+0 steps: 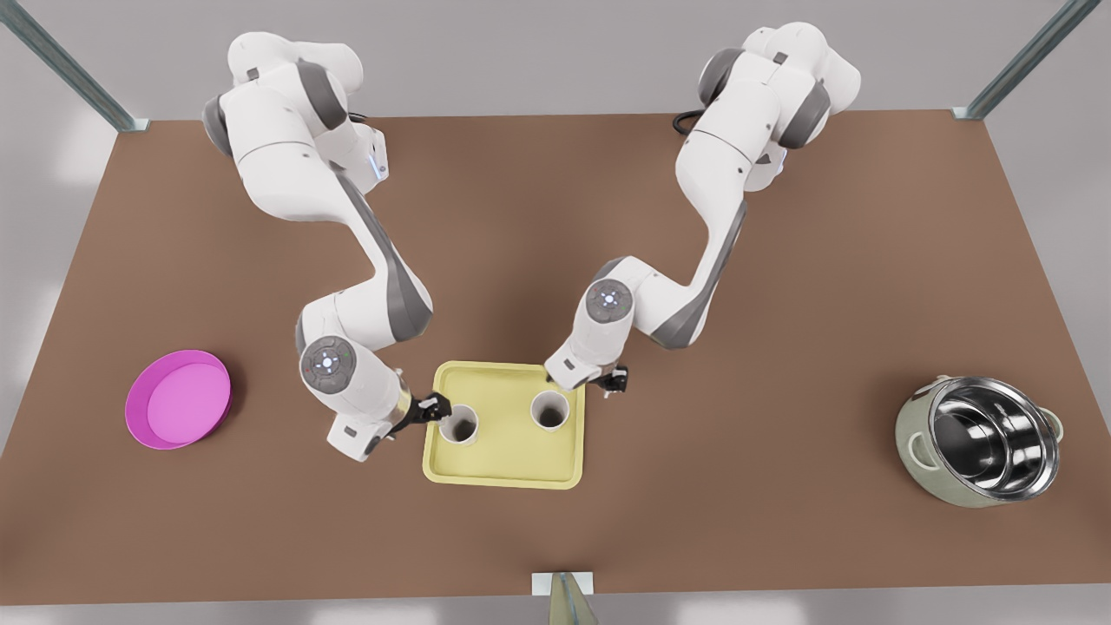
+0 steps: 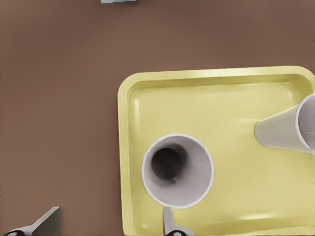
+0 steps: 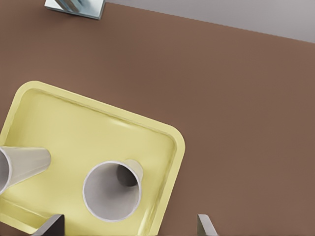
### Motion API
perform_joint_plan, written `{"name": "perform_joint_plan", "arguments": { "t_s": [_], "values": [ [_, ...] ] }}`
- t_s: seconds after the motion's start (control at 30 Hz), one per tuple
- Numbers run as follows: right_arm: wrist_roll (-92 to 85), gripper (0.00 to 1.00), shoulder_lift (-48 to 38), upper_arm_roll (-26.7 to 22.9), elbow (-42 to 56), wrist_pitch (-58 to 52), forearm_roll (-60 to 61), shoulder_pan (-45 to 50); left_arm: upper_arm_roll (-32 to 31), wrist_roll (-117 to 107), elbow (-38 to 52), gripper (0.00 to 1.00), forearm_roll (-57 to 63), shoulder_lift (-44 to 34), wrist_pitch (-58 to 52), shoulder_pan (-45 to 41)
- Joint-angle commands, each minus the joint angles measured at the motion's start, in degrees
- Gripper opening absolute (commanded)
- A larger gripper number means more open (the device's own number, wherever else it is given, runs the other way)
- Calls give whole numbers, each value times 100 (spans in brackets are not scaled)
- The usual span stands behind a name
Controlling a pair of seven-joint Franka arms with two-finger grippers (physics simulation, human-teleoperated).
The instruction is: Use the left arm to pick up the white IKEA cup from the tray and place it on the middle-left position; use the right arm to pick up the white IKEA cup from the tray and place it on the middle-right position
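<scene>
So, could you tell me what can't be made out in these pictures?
Front view: whether the left hand touches the left cup is too small to tell.
Front view: the right arm hides the tray's corner beside the right hand.
Left wrist view: the right cup is cut off by the frame edge.
Right wrist view: the left cup is cut off likewise.

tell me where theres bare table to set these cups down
Bare brown table lies between the tray and the magenta plate, and between the tray and the steel pot. The far side behind the arms is open too. It is crowded at the tray: two cups, the left claw and the right claw.
</scene>
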Motion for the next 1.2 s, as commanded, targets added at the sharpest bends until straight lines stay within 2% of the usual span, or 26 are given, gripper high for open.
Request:
{"name": "perform_joint_plan", "arguments": {
  "t_s": [0.0, 0.13, 0.7, 0.87, 0.9, 0.97, 1.07, 1.13, 1.17],
  "values": [
    [676, 100, 134, 22, 6, 296, 10, 2, 14, -1269, 170, 100, 97, 73, 154, 18],
    [667, 100, 468, 31, -20, 621, 19, 2, 67, -1340, 971, 100, 97, 662, 128, 9],
    [685, 99, 872, 40, -433, 858, 45, 64, 41, -1436, 830, 100, 361, 988, 233, -131],
    [685, 77, 916, 40, -433, 858, 221, 64, 50, -1445, 830, 100, 361, 1085, 277, -193],
    [693, 74, 916, 40, -442, 858, 221, 64, 50, -1445, 830, 96, 361, 1093, 339, -193],
    [693, 68, 908, 48, -433, 849, 230, 64, 50, -1516, 830, 73, 361, 1093, 348, -193],
    [685, 51, 890, 48, -407, 788, 458, 55, 50, -1595, 839, 56, 352, 1085, 348, -193],
    [685, 46, 890, 40, -398, 788, 450, 55, 50, -1762, 839, 45, 352, 1085, 348, -193],
    [685, 39, 890, 48, -398, 779, 450, 55, 50, -1832, 839, 41, 352, 1085, 348, -193]
  ]
}}
